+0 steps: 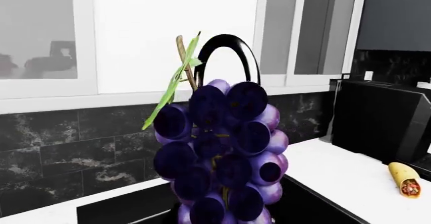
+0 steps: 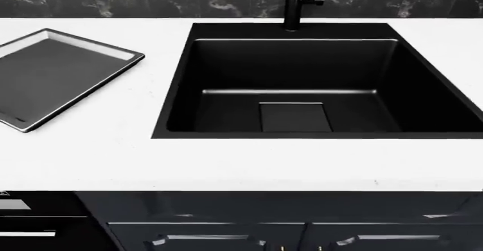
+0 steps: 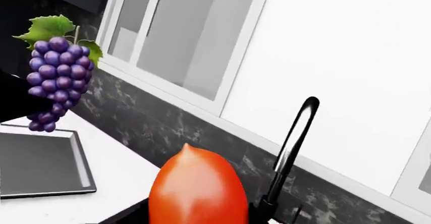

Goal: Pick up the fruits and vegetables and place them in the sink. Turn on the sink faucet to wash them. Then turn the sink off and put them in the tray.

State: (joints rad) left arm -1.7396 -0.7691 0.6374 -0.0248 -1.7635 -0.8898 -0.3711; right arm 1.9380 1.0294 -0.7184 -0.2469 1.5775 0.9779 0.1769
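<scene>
A bunch of purple grapes (image 1: 222, 158) with a green leaf fills the left wrist view, held up in my left gripper; its fingers are hidden behind the fruit. The right wrist view shows the same grapes (image 3: 57, 77) hanging in the air above the tray (image 3: 40, 166), with the dark bulk of the left arm (image 3: 13, 103) beside them. A red tomato (image 3: 197, 188) sits right in front of the right wrist camera, gripped by my right gripper, fingers hidden. The black sink (image 2: 226, 64) holds nothing. The sink faucet (image 2: 293, 5) stands behind it. The grey tray (image 2: 45, 76) lies left of the sink. Neither gripper shows in the head view.
A yellow tortilla wrap (image 1: 406, 180) lies on the white counter (image 2: 226, 160) near a black appliance (image 1: 380, 123). A dark marble backsplash and white-framed windows run behind the sink. Dark cabinet fronts (image 2: 226, 228) lie below the counter edge.
</scene>
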